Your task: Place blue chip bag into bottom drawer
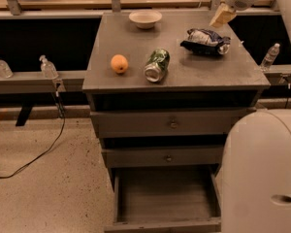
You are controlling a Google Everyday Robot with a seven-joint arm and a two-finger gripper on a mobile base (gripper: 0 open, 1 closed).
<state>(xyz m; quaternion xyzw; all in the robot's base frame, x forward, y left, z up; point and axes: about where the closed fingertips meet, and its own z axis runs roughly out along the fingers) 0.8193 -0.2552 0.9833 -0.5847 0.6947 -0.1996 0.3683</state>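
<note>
The blue chip bag (206, 41), crumpled navy foil with silvery patches, lies on the back right of the grey cabinet top (194, 74). My gripper (222, 16), with tan fingers, hangs from the white arm at the top right, just above and behind the bag's right end and apart from it. The bottom drawer (167, 198) is pulled open at the foot of the cabinet, and its inside shows bare. The two shallower drawers above it, with small knobs, are closed.
A crushed green can (156, 65) and an orange (119, 63) lie mid-top. A white bowl (145, 18) sits at the back. My white body (262, 174) fills the lower right beside the open drawer. Bottles (1, 66) stand on side ledges; a cable (43, 149) crosses the floor.
</note>
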